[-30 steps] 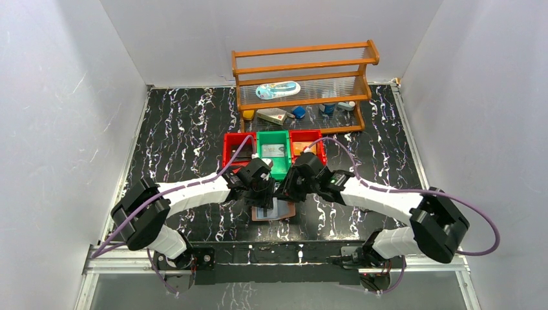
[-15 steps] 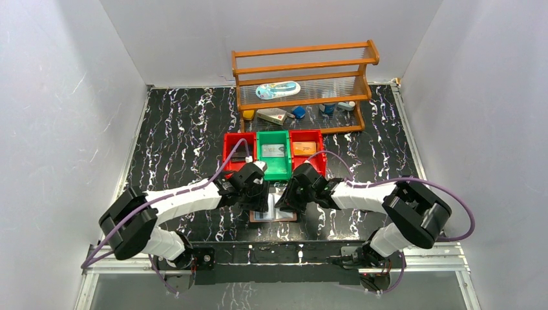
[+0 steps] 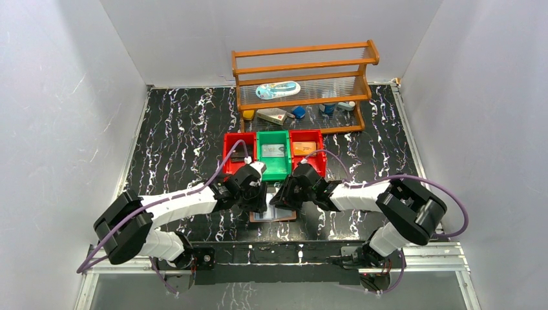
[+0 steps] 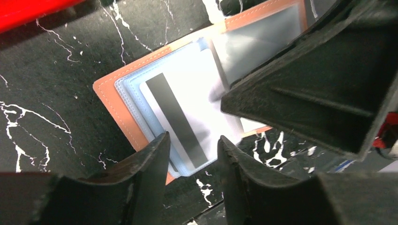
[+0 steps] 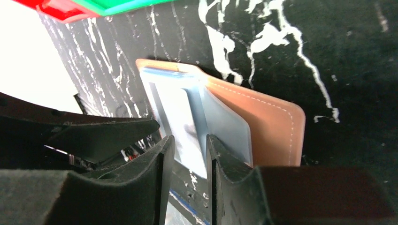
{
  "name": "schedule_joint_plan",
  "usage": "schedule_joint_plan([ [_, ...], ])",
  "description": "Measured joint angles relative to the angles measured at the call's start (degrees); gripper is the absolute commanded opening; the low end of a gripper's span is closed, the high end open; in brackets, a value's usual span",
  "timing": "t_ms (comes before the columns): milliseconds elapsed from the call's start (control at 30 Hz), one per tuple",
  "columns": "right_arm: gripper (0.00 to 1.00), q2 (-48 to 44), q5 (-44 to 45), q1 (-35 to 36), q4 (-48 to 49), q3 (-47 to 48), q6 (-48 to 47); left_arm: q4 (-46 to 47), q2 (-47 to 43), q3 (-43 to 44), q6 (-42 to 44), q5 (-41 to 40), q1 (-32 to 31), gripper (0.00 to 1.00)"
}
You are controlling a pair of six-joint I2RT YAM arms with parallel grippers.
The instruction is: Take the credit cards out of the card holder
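Note:
The card holder point(image 3: 274, 216) lies open on the table near the front edge, pinkish-brown with clear bluish sleeves point(image 4: 115, 101) point(image 5: 272, 126). A white credit card point(image 4: 187, 93) with a black stripe sits in a sleeve; it also shows in the right wrist view point(image 5: 176, 117). My left gripper point(image 3: 257, 201) point(image 4: 191, 140) is open, its fingertips straddling the card's near corner. My right gripper point(image 3: 284, 197) point(image 5: 187, 140) is open with a narrow gap, low over the sleeves from the other side. A silver-grey card point(image 3: 274, 150) lies in the green bin and an orange card point(image 3: 304, 148) in the right red bin.
Three bins stand in a row just behind the grippers: red point(image 3: 231, 143), green point(image 3: 273, 135), red point(image 3: 306, 134). A wooden rack point(image 3: 304, 84) with small items stands at the back. The two grippers are very close to each other over the holder.
The right gripper has come down and toward the front edge, closing in on the open card holder. The holder has stayed about where it was.

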Motion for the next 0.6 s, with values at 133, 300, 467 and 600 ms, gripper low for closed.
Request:
schedule_joint_plan([
  [133, 0.36, 1.1, 2.1, 0.0, 0.7, -0.1, 0.1, 4.6, -0.2, -3.1, -1.1, 0.2, 0.0, 0.34],
  [300, 0.29, 1.2, 3.2, 0.4, 5.4, -2.8, 0.4, 10.0, -1.9, -6.8, -3.3, 0.1, 0.0, 0.34],
  [467, 0.17, 1.2, 2.8, 0.6, 11.4, -6.4, 1.1, 12.3, -1.2, -7.4, -3.9, 0.4, 0.0, 0.33],
  [600, 0.16, 0.8, 3.0, 0.4, 15.1, -8.9, 1.9, 12.9, 0.0, -6.9, -4.0, 0.7, 0.0, 0.33],
])
